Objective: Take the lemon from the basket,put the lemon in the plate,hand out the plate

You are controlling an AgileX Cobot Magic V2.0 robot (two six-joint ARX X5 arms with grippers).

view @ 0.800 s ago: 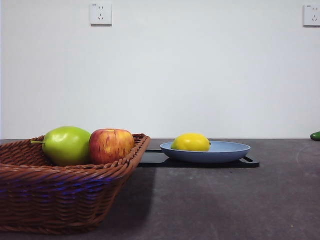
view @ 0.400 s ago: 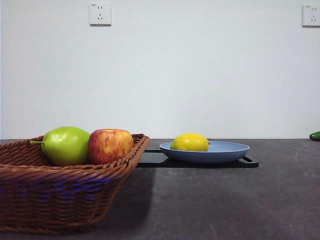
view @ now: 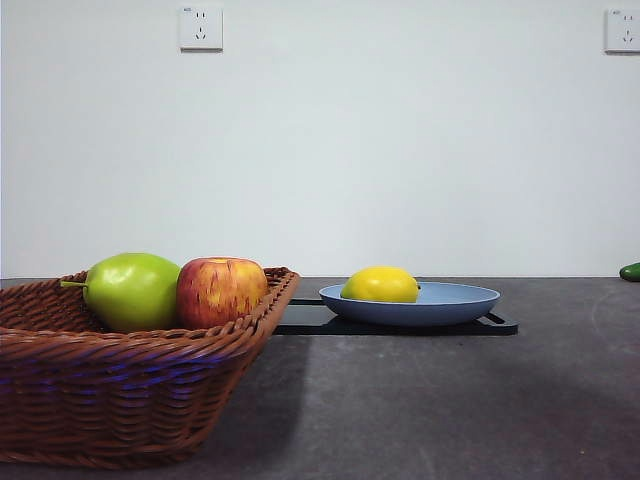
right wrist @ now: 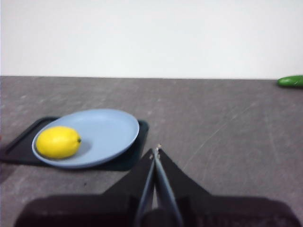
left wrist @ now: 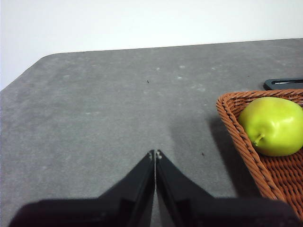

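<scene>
Holding nothing, my right fingers (right wrist: pixel 156 150) are pressed tip to tip above the grey surface (right wrist: pixel 227 123), near the plate (right wrist: pixel 106 130) but apart from it. My left fingers (left wrist: pixel 155 154) are likewise closed and empty, hovering over bare surface beside the basket (left wrist: pixel 239 137), clear of its braided rim. Neither arm appears in the front view. Moving outward from the right side: the lemon (right wrist: pixel 57 142) lies inside the light blue plate, toward one side of it, and the plate sits on a flat black tray (right wrist: pixel 19 146). From the left side, the basket holds a green pear (left wrist: pixel 272 125); the front view shows a red-streaked apple (view: pixel 222 291) touching it, both resting in the wicker. A small green object (right wrist: pixel 290 81) lies well apart at the far edge of the surface; I cannot identify it. Assessment: the lemon is out of the basket and placed in the plate, so the first two steps read as complete. Handing out the plate is not yet done, as the plate rests on the tray, ungripped. The right side is the nearer one for that grasp.
</scene>
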